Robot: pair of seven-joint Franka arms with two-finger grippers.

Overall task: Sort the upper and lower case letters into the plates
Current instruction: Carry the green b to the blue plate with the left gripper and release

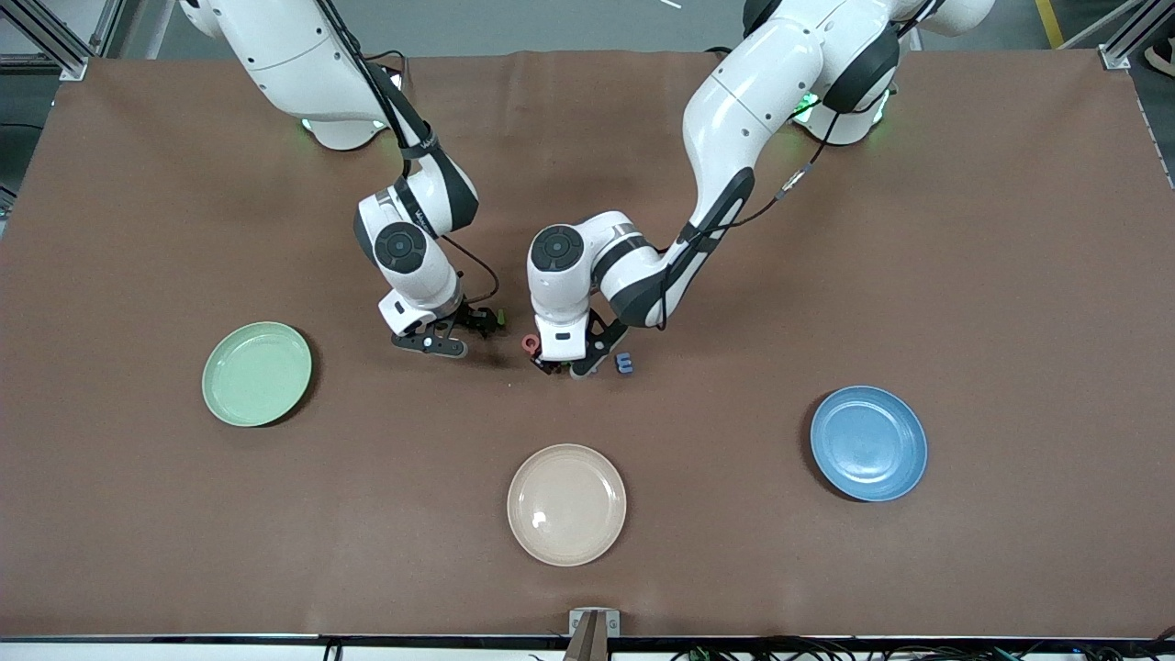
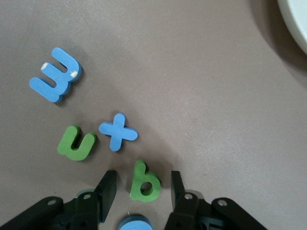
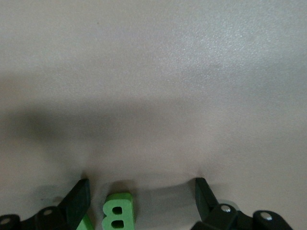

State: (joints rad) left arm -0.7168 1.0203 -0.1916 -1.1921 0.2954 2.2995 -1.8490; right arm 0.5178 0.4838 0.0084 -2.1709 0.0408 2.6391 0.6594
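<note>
Nearest you, the beige plate (image 1: 566, 504) sits bare, glossy and shallow. Farther on, the blue plate (image 1: 868, 442) and the mint plate (image 1: 257, 373) hold nothing either, so you've sorted nothing yet; every letter is left to do. The letters lie mid-counter (image 1: 1010, 275), flat and foam-like on the matte brown top: a blue m (image 2: 56, 74), a blue x (image 2: 118, 132), a green u (image 2: 76, 144). Your left gripper (image 2: 143, 189) is down there, jaws part-spread either side of the green b (image 2: 144, 181), not pinching it. Your right gripper (image 3: 141, 199) hangs low beside it, jaws spread wide around a green B (image 3: 117, 212).
</note>
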